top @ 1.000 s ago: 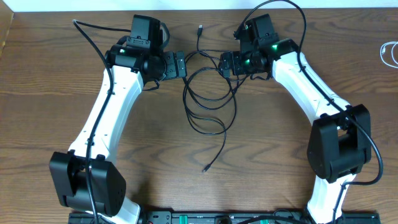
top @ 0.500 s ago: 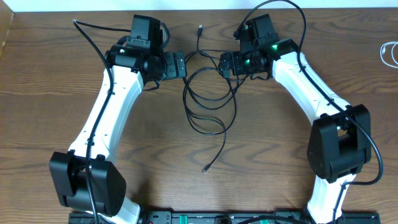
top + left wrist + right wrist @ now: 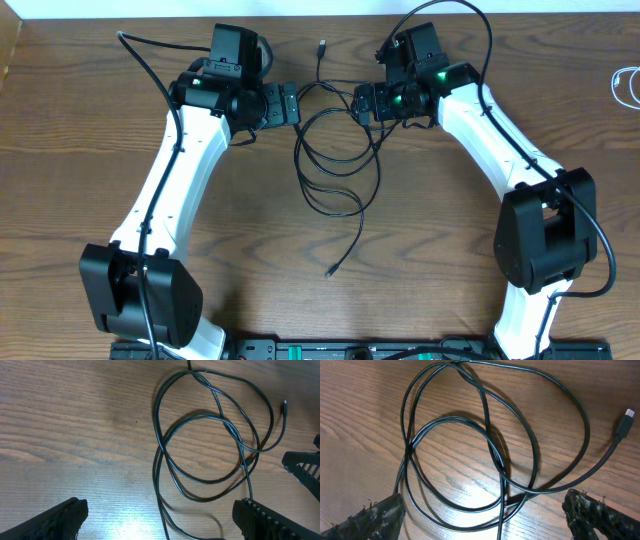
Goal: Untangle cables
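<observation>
Cables (image 3: 335, 165): black loops crossing, table centre, between the grippers.
Left gripper (image 3: 291, 103): wide open, empty, at their 10 o'clock.
Right gripper (image 3: 359, 104): wide open, empty, 2 o'clock.
Risk: pinching two crossed strands together could tighten the tangle.

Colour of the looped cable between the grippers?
Plain black. The cable shows best in the right wrist view.
</observation>
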Motion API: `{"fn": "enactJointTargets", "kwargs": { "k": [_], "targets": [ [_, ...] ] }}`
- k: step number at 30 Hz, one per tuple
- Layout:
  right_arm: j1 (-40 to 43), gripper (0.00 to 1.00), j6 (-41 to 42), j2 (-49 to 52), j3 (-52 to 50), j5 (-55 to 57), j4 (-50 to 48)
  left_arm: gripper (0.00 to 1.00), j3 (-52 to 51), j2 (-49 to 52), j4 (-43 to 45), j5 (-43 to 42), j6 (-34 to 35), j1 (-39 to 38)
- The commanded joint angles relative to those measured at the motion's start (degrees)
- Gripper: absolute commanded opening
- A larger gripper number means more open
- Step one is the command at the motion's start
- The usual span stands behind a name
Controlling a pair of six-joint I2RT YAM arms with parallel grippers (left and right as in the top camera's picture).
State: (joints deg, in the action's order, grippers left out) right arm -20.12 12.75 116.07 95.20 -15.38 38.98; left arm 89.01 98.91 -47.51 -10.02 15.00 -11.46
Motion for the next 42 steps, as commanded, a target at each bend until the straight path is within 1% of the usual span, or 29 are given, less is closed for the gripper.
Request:
{"fn": "enactJointTargets", "kwargs": {
  "k": [1, 23, 29, 42],
  "targets": [
    [0.3, 0.99, -0.9, -1.0, 1.1, 0.5, 0.1, 0.98, -0.2, -0.2, 0.1, -0.1, 0.3, 0.0],
    [0.3, 0.99, -0.9, -1.0, 1.1, 0.5, 0.2, 0.98, -0.4, 0.2, 0.3, 0.0, 0.2, -0.4],
    [0.3, 0.99, -1.3, -1.0, 1.1, 0.5, 0.2, 0.98, -0.4, 4.3, 0.2, 0.2, 0.2, -1.2],
    [0.3, 0.99, -1.7, -1.0, 1.1, 1.0, 0.2, 0.98, -0.4, 8.0, 0.3, 1.6, -0.2, -1.2]
  ]
}}
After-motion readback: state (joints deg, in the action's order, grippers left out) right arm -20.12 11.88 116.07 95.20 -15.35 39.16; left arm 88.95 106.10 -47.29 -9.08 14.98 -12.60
